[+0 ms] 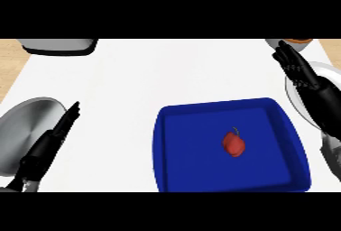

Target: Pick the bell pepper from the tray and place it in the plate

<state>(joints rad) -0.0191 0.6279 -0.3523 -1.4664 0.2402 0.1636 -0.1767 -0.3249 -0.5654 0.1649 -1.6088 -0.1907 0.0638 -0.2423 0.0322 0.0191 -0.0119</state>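
Note:
A small red bell pepper point(233, 143) with a dark stem lies near the middle of the blue tray point(177, 149) at the lower right of the white counter. A white plate point(329, 71) shows at the right edge, largely hidden behind my right hand point(313, 88). That hand is open, fingers straight and pointing away, held above the plate and to the upper right of the tray. My left hand point(50, 140) is open too, fingers straight, at the left beside a grey round plate point(23, 131). Neither hand touches the pepper.
A grey and black appliance point(58, 46) sits at the counter's far left corner. A small brownish bowl-like object point(293, 42) shows at the far right edge. The wooden floor is visible past the counter's left side.

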